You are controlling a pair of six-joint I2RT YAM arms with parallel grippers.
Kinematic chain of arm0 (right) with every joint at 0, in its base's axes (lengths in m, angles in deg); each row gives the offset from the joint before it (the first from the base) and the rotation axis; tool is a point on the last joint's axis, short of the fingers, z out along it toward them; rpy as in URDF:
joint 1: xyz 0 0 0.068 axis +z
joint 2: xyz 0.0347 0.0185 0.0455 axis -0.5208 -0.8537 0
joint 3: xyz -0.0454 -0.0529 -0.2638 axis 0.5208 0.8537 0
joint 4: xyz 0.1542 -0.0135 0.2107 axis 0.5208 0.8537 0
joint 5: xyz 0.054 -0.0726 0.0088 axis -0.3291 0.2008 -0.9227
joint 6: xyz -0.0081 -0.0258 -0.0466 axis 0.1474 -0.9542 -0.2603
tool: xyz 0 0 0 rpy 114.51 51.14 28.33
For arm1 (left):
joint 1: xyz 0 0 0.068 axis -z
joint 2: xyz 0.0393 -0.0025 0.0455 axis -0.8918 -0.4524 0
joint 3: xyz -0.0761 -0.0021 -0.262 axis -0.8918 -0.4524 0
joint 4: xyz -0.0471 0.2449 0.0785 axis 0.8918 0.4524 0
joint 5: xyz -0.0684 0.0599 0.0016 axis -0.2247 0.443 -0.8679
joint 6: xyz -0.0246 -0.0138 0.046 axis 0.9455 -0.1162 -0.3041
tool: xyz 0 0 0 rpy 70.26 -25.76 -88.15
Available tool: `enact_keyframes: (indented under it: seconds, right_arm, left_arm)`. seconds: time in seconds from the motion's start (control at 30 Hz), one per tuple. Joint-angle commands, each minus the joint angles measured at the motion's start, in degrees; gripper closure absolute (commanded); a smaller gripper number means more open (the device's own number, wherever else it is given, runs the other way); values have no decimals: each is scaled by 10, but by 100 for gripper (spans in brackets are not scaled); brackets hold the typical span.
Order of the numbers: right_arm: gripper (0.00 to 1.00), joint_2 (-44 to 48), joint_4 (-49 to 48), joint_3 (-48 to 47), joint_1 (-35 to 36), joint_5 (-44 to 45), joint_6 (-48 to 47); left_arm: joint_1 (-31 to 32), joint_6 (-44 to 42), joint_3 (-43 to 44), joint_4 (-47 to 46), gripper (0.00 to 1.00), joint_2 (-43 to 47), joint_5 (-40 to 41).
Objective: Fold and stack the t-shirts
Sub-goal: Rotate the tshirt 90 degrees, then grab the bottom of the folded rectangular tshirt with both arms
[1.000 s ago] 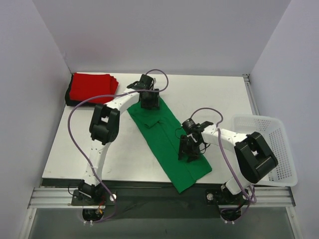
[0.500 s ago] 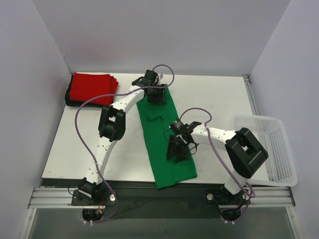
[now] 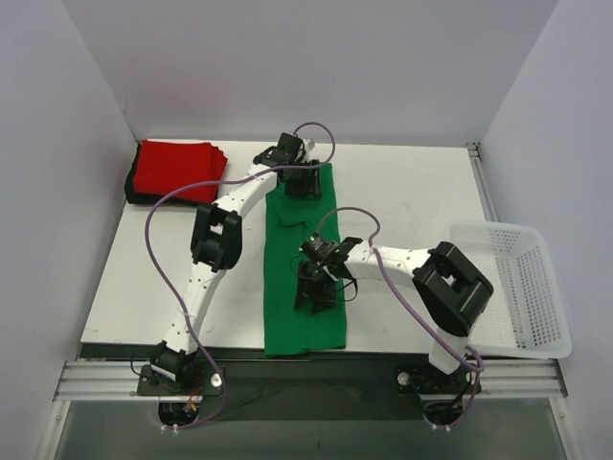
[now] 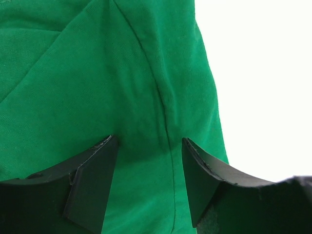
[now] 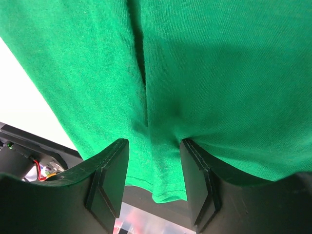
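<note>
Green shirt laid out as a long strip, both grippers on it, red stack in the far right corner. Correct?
No: the red stack sits in the far left corner, as the top external view shows. The rest holds: green shirt in a long strip, left gripper and right gripper both on it.

Matt green knit cloth t-shirt (image 4: 97, 83), matt black jaws, smooth white table (image 4: 263, 73)

Fingers (image 5: 109, 185) of the right gripper (image 5: 153, 146), at 6 o'clock, stand apart on the green t-shirt (image 5: 219, 73); its crease runs toward 12 o'clock. White table (image 5: 17, 92) at 9 o'clock.
</note>
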Motion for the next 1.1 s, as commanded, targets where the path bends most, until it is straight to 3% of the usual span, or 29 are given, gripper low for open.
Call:
enact_keyframes:
  seconds: [0.0, 0.27, 0.4, 0.53, 0.8, 1.07]
  right_arm:
    - [53, 25, 19, 8, 3, 51, -7]
    - [52, 149, 148, 20, 2, 73, -39]
    - [53, 209, 184, 73, -4, 52, -47]
    - [59, 237, 201, 127, 2, 19, -67]
    - [61, 277, 200, 174, 17, -4, -70]
    - [60, 269, 172, 187, 30, -12, -58]
  left_arm:
    - [-1, 4, 14, -13, 33, 9, -7]
    - [0, 36, 14, -16, 28, 128, 3]
    - [6, 46, -48, -18, 28, 212, 20]
    - [19, 43, -167, -25, 28, 309, 26]
    - [67, 55, -517, -52, 31, 523, 80]
    - [90, 97, -721, -25, 31, 697, 119]
